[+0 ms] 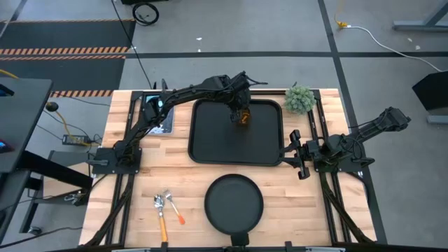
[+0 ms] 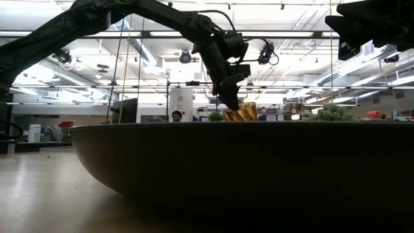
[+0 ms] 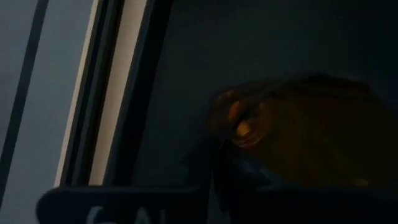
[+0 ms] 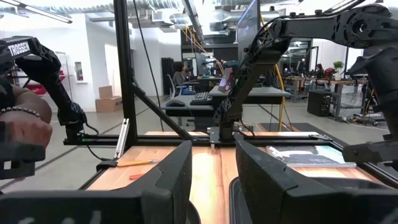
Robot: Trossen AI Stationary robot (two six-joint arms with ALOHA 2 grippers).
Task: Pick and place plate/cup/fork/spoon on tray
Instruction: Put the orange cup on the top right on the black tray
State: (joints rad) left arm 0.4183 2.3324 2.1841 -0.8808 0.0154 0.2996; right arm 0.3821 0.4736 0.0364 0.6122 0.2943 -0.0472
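Amber translucent cup (image 1: 242, 118) sits over the far part of the black tray (image 1: 210, 148), left claw (image 1: 240, 114) closed around it. Overhead shows this placement; the low view shows only the cup's faceted top (image 2: 242, 112) above the plate's rim (image 2: 194, 129). Right claw (image 1: 299, 154) waits parted beside the tray.

wooden table (image 1: 140, 210) carries tray (image 1: 210, 143), plate (image 1: 234, 204), fork (image 1: 161, 213), spoon (image 1: 173, 208), plant (image 1: 299, 99).

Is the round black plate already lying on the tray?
No, the plate lies on the wooden table, apart from the tray.
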